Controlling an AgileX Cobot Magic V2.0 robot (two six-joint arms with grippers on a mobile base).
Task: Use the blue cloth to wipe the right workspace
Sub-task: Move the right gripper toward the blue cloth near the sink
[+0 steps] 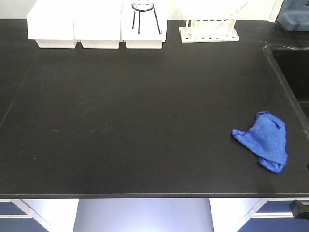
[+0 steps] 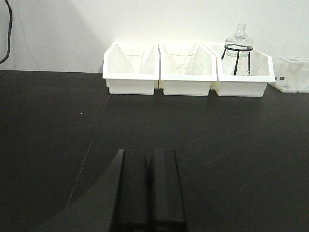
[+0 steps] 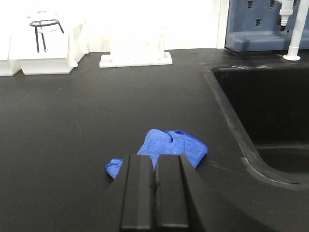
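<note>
The blue cloth (image 1: 263, 145) lies crumpled on a black benchtop (image 1: 135, 121) near its front right corner, close to the sink. In the right wrist view the blue cloth (image 3: 169, 145) sits just beyond my right gripper (image 3: 155, 157). That gripper is shut and holds nothing. My left gripper (image 2: 150, 152) hovers over bare benchtop facing the trays; its fingers are pressed together and hold nothing. Neither gripper shows in the front view. The right workspace is in view.
Three white trays (image 1: 96, 29) line the back edge, one holding a black tripod with a glass flask (image 2: 238, 43). A white rack (image 1: 208, 26) stands beside them. A black sink (image 3: 270, 106) drops away at the right. Behind it is a blue unit (image 3: 260, 24).
</note>
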